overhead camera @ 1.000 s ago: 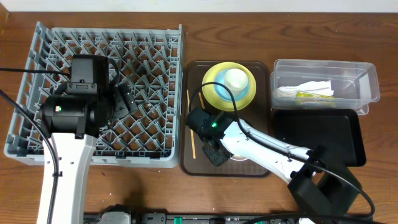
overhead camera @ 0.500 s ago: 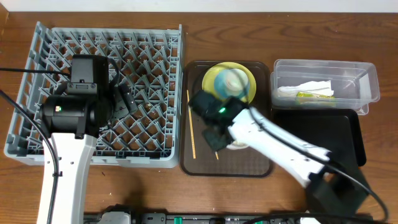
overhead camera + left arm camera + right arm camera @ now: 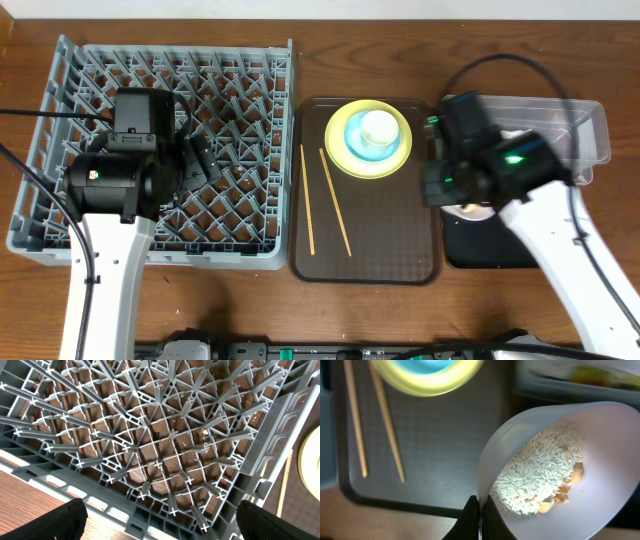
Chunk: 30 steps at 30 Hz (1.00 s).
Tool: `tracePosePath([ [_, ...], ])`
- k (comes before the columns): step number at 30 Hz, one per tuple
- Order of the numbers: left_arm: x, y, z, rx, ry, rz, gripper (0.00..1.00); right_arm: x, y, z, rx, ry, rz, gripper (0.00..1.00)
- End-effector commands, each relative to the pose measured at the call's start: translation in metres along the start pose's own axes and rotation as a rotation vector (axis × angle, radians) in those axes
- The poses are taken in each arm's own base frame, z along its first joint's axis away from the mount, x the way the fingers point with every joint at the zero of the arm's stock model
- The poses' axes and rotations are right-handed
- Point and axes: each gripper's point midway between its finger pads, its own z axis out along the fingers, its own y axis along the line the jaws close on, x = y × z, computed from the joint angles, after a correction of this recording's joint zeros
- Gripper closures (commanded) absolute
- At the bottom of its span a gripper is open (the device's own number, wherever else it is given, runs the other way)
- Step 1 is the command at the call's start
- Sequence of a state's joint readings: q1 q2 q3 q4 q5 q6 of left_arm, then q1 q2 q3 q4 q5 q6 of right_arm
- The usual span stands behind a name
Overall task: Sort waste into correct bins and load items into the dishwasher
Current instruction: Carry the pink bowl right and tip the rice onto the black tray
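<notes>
1. The right gripper [image 3: 480, 516] was clamped on the rim of the white bowl [image 3: 605, 460], with one finger inside the wall and one outside.
2. The bowl hung clear of the brown tray [image 3: 385, 245]. It appeared to be over the left end of the black tray [image 3: 485, 255], just beside the tub [image 3: 590, 130], but the overhead view was motion-blurred there.
3. The bowl was tilted. The rice [image 3: 535, 477], with a few tan scraps, lay banked against the wall nearest the fingers.
4. Handling, bowl: judged rigid, smooth-walled and fairly light. A single rim pinch carries the load off-centre, so the bowl could pivot or slip in the jaws if swung quickly.
5. Handling, rice: loose and granular. It would probably slide out in one mass once the tilt steepened, and some grains might cling to the wall.
6. Hold point: the rim pinch suits both tipping and later racking. The curved outer wall offers no purchase.
7. The left gripper [image 3: 162, 521] was spread wide and empty above the rack [image 3: 165, 435].
8. The plate [image 3: 345, 155], blue bowl [image 3: 352, 138] and cup [image 3: 380, 127] sat stacked on the brown tray, with the chopsticks [image 3: 335, 200] lying beside them.
</notes>
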<state>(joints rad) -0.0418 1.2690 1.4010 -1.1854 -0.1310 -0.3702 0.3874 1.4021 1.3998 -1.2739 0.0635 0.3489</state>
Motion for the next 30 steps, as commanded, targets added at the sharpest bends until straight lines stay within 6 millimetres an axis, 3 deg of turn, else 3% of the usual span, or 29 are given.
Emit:
tracePosePath([
  [1,0.000,0.003,0.002,-0.017,0.004,-0.007,0.02,-0.005,-0.032,-0.012,0.012,-0.032,0.127,0.99],
  [4,0.000,0.003,0.002,-0.018,0.004,-0.007,0.02,-0.002,-0.051,-0.008,-0.039,0.000,0.198,0.99],
  [14,0.000,0.003,0.002,-0.018,0.004,-0.007,0.02,-0.001,-0.085,0.022,-0.329,-0.003,0.361,0.99],
  [23,0.000,0.003,0.002,-0.017,0.004,-0.007,0.02,-0.009,-0.108,0.039,-0.782,-0.231,0.568,0.99],
  [30,0.000,0.003,0.002,-0.018,0.004,-0.007,0.02,0.013,-0.155,0.043,-0.860,-0.366,0.776,0.99],
])
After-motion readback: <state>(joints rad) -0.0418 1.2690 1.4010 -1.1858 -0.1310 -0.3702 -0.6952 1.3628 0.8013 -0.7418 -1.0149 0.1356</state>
